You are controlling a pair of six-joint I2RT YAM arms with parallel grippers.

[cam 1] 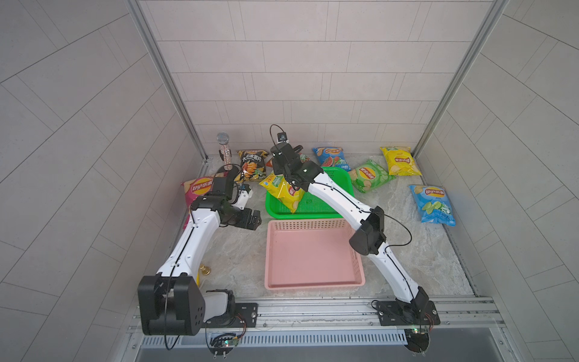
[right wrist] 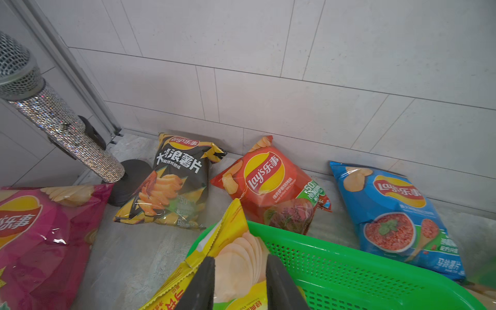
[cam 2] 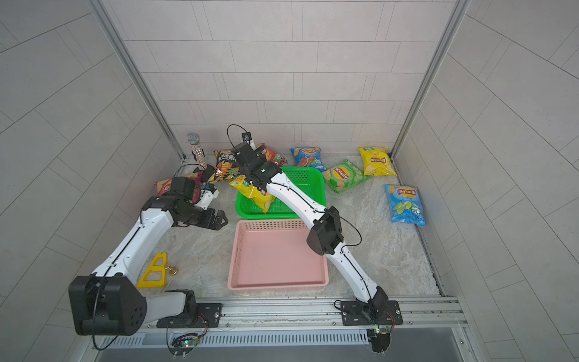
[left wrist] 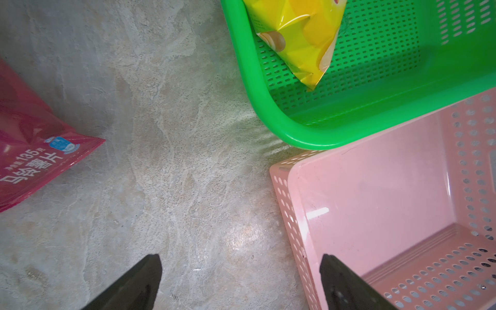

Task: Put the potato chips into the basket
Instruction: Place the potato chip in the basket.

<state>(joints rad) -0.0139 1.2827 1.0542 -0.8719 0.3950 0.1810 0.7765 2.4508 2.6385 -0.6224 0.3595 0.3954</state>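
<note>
A yellow potato chips bag (cam 1: 283, 194) (right wrist: 236, 268) lies tilted in the green basket (cam 1: 297, 215), its top edge over the rim (right wrist: 349, 255). My right gripper (right wrist: 240, 279) hovers over that bag's top, jaws apart, touching nothing I can see. An empty pink basket (cam 1: 313, 250) sits in front of the green one. My left gripper (cam 1: 255, 219) (left wrist: 240, 259) is open over bare table beside the pink basket's corner (left wrist: 284, 171). More potato chips lie around: magenta (cam 1: 195, 188), black (cam 1: 250, 164), orange-red (right wrist: 271, 185), blue (cam 1: 332, 156), green (cam 1: 369, 175), yellow (cam 1: 399, 161), light blue (cam 1: 434, 203).
A glittery microphone (cam 1: 224, 150) stands on its base at the back left, next to the black bag. A yellow triangular piece (cam 2: 153, 272) and a small brass object (cam 2: 170, 269) lie near the left arm's base. Walls close in the table on three sides.
</note>
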